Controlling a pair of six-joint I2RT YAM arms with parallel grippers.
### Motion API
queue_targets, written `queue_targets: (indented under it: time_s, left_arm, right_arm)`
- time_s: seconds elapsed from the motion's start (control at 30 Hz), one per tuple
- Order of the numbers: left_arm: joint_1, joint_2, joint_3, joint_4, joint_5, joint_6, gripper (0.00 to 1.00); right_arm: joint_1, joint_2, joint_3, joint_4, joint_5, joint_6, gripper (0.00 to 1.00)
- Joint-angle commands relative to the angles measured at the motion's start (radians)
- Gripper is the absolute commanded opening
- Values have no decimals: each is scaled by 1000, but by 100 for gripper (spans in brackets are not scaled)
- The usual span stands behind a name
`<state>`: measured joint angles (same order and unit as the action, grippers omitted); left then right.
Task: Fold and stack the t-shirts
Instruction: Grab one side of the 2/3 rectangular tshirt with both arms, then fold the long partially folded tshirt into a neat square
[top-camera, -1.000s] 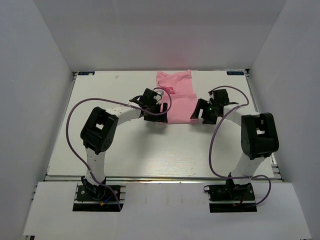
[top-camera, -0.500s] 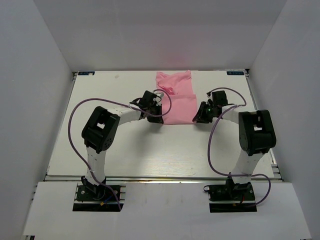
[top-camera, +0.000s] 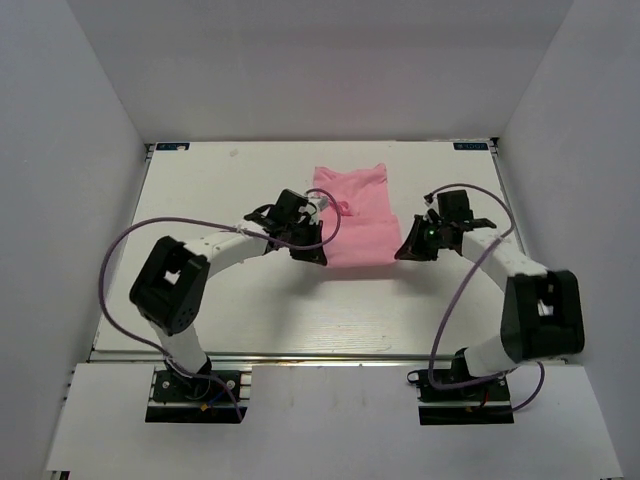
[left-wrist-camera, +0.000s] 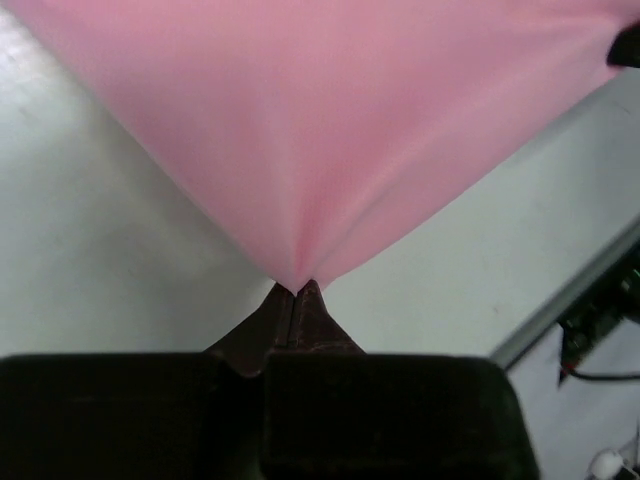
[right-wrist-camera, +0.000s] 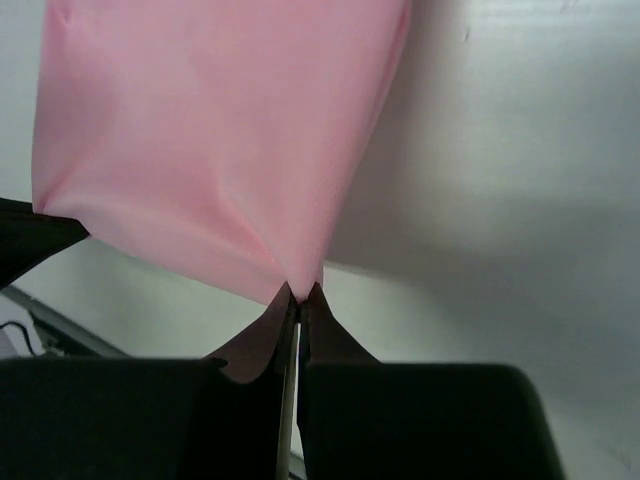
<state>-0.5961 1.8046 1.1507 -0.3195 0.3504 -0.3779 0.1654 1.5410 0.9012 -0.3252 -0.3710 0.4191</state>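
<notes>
A light pink t-shirt (top-camera: 358, 216) lies folded into a narrow strip at the back middle of the table, its near edge lifted. My left gripper (top-camera: 322, 256) is shut on the near left corner of the t-shirt (left-wrist-camera: 320, 150), the cloth pulled taut up from its fingertips (left-wrist-camera: 297, 292). My right gripper (top-camera: 400, 254) is shut on the near right corner of the t-shirt (right-wrist-camera: 210, 150), the fabric pinched between its tips (right-wrist-camera: 301, 291). Between the two grippers the near hem is stretched straight.
The white table (top-camera: 250, 300) is boxed in by white walls at the back and on both sides. Purple cables (top-camera: 120, 250) loop beside each arm. The table's metal front rail (top-camera: 320, 355) runs in front of the arm bases.
Both grippers closed on the near corners of the t-shirt, then drew toward the near side and slightly up, pulling the hem taut. Both arms have risen slightly.
</notes>
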Motion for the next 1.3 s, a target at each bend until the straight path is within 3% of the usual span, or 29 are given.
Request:
queue_targets:
  time_s: [0.0, 0.13, 0.33, 0.63, 0.83, 0.97, 1.27]
  left_arm:
    - [-25, -174, -51, -84, 76, -15, 0]
    - [-44, -292, -83, -156, 130, -15, 0]
    - [-44, -384, 0, -216, 165, -33, 0]
    - [-22, -343, 179, -306, -36, -68, 0]
    - [-13, -254, 245, -329, -194, -111, 0]
    - [10, -197, 313, -358, -368, -167, 0]
    - [87, -13, 493, -340, -357, -167, 0]
  right_arm:
    - [-1, -184, -22, -197, 3, -13, 0]
    - [-1, -281, 39, -390, 27, -54, 0]
    - [-7, -334, 194, -488, -8, -77, 0]
    - [-12, -175, 379, -498, -146, -72, 0]
    - [-29, -70, 335, -224, -344, 3, 0]
    - [-43, -3, 373, -204, -368, 33, 0]
    - [-89, 184, 453, -127, -439, 76, 0]
